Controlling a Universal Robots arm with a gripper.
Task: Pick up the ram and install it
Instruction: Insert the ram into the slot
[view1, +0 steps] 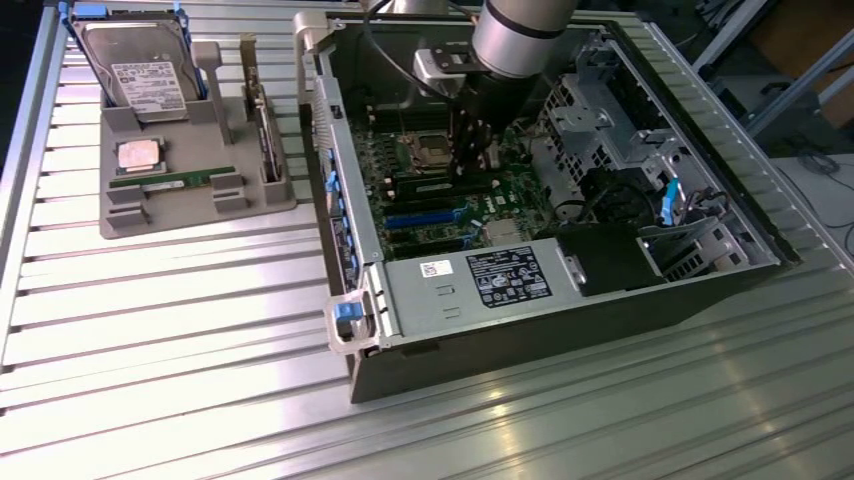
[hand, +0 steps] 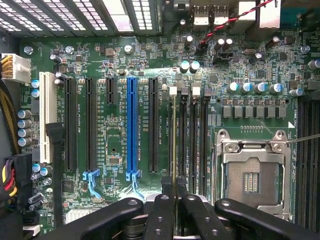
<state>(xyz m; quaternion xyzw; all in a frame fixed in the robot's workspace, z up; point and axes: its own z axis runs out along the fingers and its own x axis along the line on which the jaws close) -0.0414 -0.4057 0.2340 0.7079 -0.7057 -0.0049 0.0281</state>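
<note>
Over on the exterior view's left, I am looking at the grey parts tray (view1: 127, 215), where a spare green stick (view1: 174, 182) is standing on its long edge in its cradle, well apart from the work. Moving right, I am watching the open computer case (view1: 350, 250), with the arm (view1: 521, 35) reaching steeply down from above into it and the gripper (view1: 470, 160) hanging over the motherboard (view1: 427, 205). In the wrist view the blue expansion slot (hand: 131, 125) is sitting to one side of the memory slots (hand: 192, 140), and the gripper (hand: 174, 197) is showing its black fingers (hand: 161, 210) drawn almost together on a thin pale-green edge. I am reading that edge as the ram (hand: 174, 140), held edge-on and running in line with the memory slot nearest the expansion slots, so I judge that the pick-up is done and the install step is in hand. Whether the stick is touching the slot or hovering just above it, I cannot tell. Seating it is calling for a square, level stick and a straight, even push. Further right, the processor socket (hand: 252, 180) is lying bare.
</note>
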